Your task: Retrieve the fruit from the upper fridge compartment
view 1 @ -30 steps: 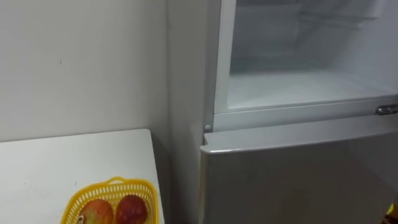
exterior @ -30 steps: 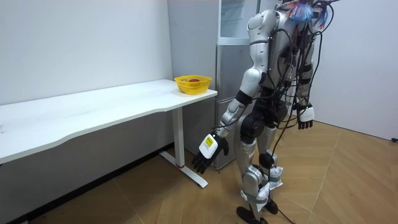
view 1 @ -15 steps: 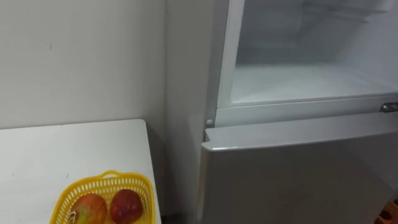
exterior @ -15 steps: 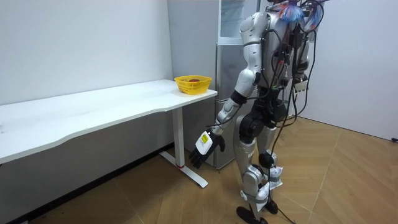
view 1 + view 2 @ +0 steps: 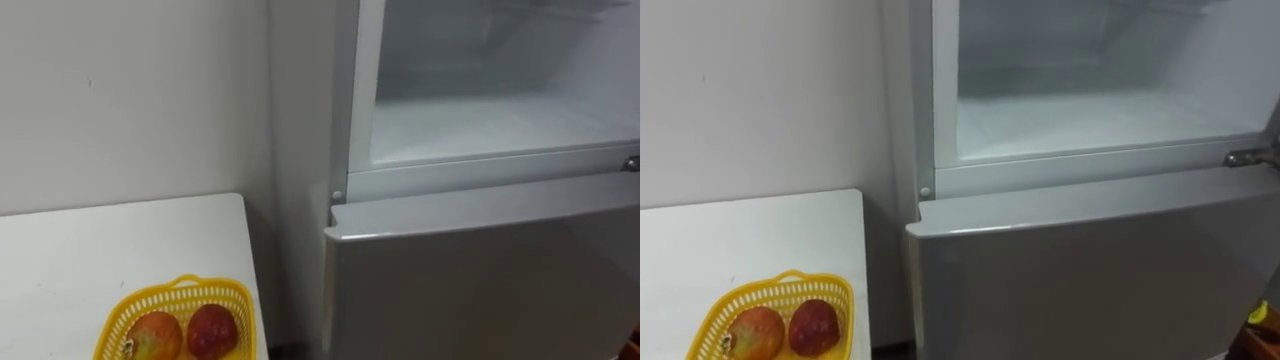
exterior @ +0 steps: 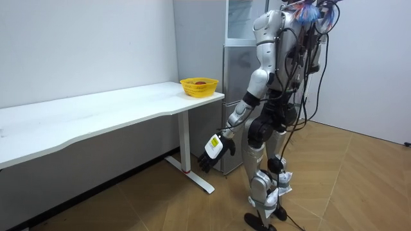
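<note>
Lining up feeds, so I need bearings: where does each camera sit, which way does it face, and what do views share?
Left eye view: on the robot's head, facing down at the open upper fridge and yellow basket on the table corner.
Right eye view: same head, slightly rightward, same scene.
Room view: stands in the room, facing the robot before the fridge, left hand hanging open.
Shared: basket, fridge, table.

I'm looking into a bare test room staged for housework, not a lived-in kitchen: a two-door fridge (image 6: 232, 70) with its upper compartment (image 5: 480, 110) open, a long white desk-style table (image 6: 96, 115) carrying a yellow fruit basket (image 6: 199, 85), plain white walls (image 6: 83, 45) and a parquet floor (image 6: 347, 186).
</note>
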`<state>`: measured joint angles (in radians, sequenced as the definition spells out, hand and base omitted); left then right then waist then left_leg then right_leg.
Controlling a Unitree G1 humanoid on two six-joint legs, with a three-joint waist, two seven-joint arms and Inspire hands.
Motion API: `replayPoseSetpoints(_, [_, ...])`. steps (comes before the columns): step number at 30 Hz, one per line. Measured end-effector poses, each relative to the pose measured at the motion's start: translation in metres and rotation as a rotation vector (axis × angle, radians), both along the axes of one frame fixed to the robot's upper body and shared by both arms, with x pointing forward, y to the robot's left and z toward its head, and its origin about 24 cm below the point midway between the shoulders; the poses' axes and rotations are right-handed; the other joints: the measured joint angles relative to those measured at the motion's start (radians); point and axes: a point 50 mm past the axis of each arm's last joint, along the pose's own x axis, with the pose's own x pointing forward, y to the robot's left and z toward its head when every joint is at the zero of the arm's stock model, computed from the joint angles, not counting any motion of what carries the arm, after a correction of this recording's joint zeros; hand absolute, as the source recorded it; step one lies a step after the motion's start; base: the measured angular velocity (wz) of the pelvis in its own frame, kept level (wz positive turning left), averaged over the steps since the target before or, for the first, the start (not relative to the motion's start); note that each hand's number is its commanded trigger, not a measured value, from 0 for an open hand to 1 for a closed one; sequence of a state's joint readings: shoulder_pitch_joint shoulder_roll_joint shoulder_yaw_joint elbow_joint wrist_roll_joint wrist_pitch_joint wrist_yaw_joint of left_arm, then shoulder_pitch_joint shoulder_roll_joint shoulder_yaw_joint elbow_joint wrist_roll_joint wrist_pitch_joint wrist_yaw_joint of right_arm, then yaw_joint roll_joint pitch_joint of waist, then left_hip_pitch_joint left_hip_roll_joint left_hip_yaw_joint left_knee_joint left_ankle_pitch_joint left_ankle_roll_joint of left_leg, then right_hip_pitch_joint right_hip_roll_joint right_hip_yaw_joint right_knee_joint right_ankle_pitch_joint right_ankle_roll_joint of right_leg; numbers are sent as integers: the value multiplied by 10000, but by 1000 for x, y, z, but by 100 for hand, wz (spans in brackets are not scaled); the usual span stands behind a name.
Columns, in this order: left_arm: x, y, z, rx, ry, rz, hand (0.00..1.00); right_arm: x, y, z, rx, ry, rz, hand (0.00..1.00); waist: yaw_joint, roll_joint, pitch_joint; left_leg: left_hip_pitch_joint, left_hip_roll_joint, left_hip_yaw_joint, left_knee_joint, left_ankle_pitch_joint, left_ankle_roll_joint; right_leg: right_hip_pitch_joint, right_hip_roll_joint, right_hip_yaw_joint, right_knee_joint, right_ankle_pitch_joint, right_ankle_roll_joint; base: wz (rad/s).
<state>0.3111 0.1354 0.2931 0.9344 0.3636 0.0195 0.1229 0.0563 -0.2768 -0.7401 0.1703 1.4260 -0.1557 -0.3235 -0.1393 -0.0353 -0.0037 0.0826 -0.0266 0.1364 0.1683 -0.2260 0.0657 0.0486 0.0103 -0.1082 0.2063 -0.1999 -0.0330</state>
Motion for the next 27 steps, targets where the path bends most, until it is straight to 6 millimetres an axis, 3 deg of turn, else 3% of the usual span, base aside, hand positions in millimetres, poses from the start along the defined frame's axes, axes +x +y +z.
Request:
replayPoseSetpoints(6, [-10,0,0,4,178,38,0,11,11,33,-1106,-1390,797,0,44,25,-31,-24,8,-9,-1,0,0,-132,-20,-70,-8,3,-8,1])
replayPoseSetpoints(13, [-11,0,1,44,24,-25,0,12,12,41,-1402,-1702,840,0,10,-15,-54,-97,15,65,-2,2,0,-294,-26,-49,202,-9,-25,-3])
replayPoseSetpoints(19, [-19,0,0,330,187,111,0,10,15,64,-2250,-2487,909,0,-174,-107,-84,-167,26,107,12,1,-1,-305,-23,-34,230,-11,-28,0])
replayPoseSetpoints(27, [-23,0,-2,409,351,193,0,10,15,66,-2421,-2628,925,0,-151,-80,-66,-71,42,183,-25,-2,1,-268,-15,58,319,-6,-33,-3])
